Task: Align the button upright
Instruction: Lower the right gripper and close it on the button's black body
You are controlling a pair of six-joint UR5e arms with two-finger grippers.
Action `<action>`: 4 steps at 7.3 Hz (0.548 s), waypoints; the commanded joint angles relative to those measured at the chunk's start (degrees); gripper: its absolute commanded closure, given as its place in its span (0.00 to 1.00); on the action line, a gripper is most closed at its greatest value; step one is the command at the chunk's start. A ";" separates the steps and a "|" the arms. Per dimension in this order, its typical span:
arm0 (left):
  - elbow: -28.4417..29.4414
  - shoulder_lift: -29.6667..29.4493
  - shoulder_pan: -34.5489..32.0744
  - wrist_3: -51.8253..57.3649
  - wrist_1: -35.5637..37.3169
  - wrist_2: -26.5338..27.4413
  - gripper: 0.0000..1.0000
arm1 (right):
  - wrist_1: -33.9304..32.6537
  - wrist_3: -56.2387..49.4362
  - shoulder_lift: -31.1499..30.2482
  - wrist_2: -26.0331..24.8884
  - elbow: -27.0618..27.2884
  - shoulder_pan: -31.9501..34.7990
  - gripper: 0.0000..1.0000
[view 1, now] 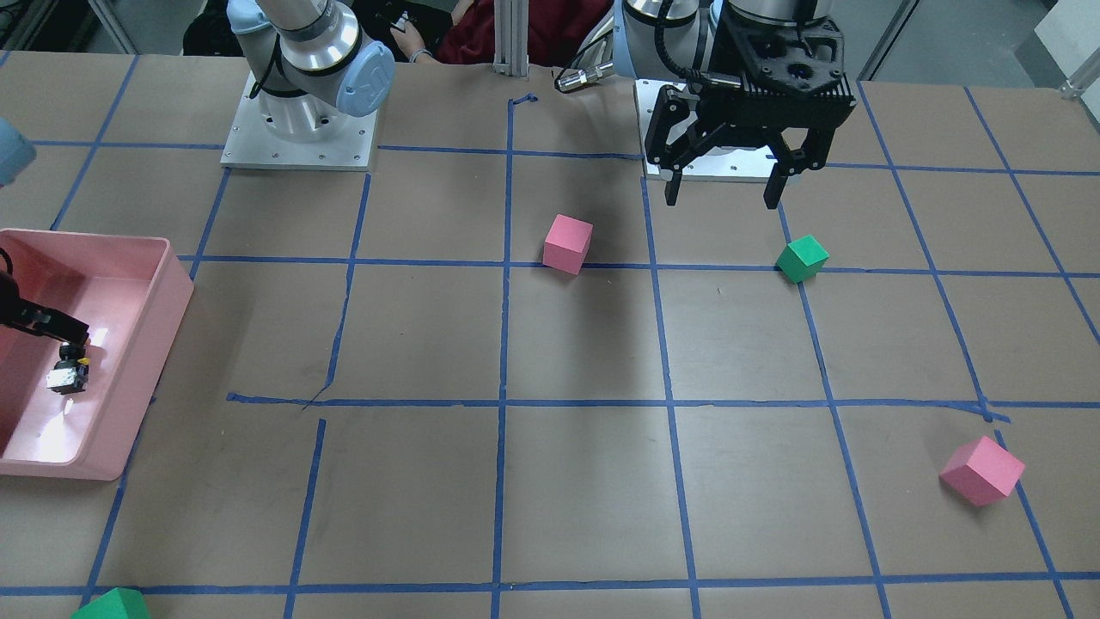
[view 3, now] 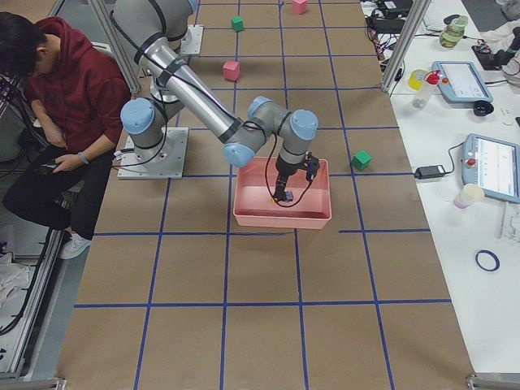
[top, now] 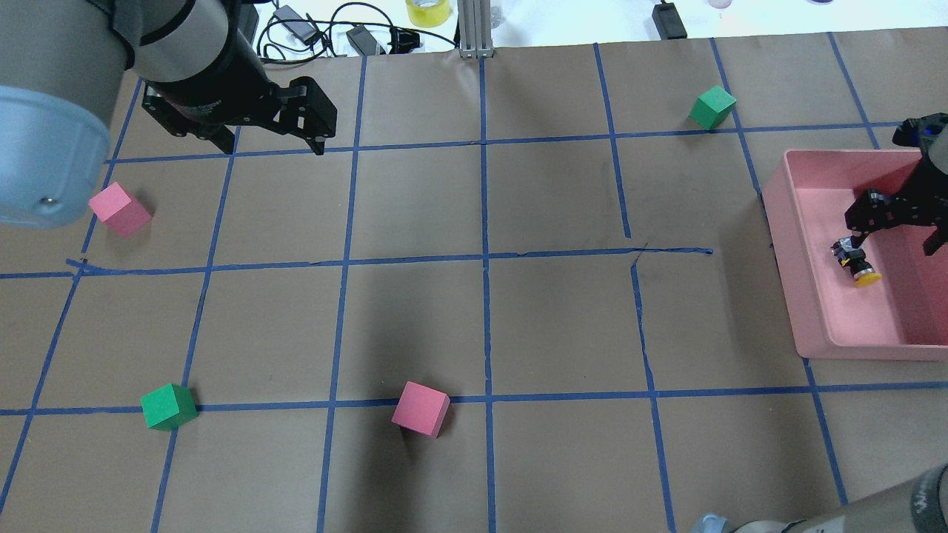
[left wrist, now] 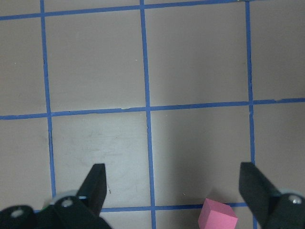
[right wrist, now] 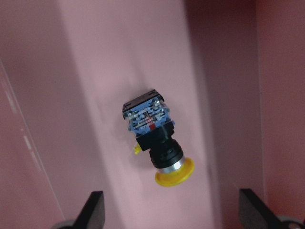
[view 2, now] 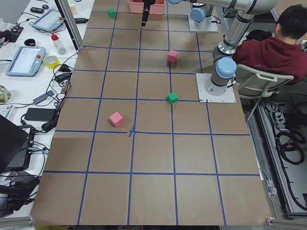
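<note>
Right gripper point(right wrist: 171, 194) (jaws apart) hovers over toppled button point(right wrist: 153, 136).

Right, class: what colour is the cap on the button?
Yellow. The cap shows best in the right wrist view.

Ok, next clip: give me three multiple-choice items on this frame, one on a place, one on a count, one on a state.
1. Where is the button? A on the bare table; B in the pink bin; C on a green cube.
2. How many pink cubes are there? A one; B four; C two.
3. The right gripper is: A open above the button; B shut on the button; C shut on a cube.
Key: 1 B, it lies on the bin floor; 2 C, the overhead view shows both; 3 A, the wrist view shows it spread wide, nothing clamped.
</note>
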 commanded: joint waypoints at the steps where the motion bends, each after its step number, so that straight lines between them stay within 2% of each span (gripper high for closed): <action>1: -1.11 -0.21 0.87 0.59 0.61 0.46 0.00 | -3.34 0.09 2.60 0.14 0.21 -0.15 0.00; 4: -0.33 -2.05 1.14 0.78 -0.26 0.64 0.00 | -3.43 0.00 4.10 -0.56 0.12 -0.15 0.00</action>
